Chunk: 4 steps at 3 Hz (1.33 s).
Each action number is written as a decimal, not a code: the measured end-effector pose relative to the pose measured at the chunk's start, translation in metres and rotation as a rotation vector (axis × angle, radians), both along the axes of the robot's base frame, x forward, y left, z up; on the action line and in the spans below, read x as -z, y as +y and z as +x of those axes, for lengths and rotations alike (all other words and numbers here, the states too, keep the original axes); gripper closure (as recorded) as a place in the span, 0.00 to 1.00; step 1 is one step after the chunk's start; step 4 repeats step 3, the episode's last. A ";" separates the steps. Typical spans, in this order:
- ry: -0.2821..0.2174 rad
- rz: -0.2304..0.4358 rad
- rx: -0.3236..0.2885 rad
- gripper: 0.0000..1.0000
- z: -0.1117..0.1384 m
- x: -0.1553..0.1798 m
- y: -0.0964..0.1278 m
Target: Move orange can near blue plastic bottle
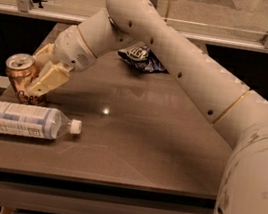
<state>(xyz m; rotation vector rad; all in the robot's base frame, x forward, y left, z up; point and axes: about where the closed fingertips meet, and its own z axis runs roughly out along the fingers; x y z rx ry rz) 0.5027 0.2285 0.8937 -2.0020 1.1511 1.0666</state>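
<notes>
Orange can (19, 73) upright, between opening end effector (32, 82) fingers, just behind blue plastic bottle (25, 120) lying sideways on surface (143, 146).

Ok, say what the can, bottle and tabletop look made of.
The orange can, by the gripper at far left: metal, glossy copper sheen, silver top. The blue plastic bottle: clear plastic, printed label. The table: probably laminate, semi-gloss, reflecting a light.

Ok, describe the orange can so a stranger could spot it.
On the brown table, look at the left edge of the view, where the gripper sits. The orange can is against it, just behind the lying blue plastic bottle: short, copper-coloured, silver-topped.
</notes>
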 end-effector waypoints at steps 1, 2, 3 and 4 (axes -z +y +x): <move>0.004 -0.003 0.000 0.12 0.000 0.001 0.000; 0.007 -0.007 0.000 0.00 0.000 0.002 0.001; 0.009 -0.008 0.001 0.00 0.000 0.002 0.001; 0.009 -0.008 0.001 0.00 0.000 0.002 0.001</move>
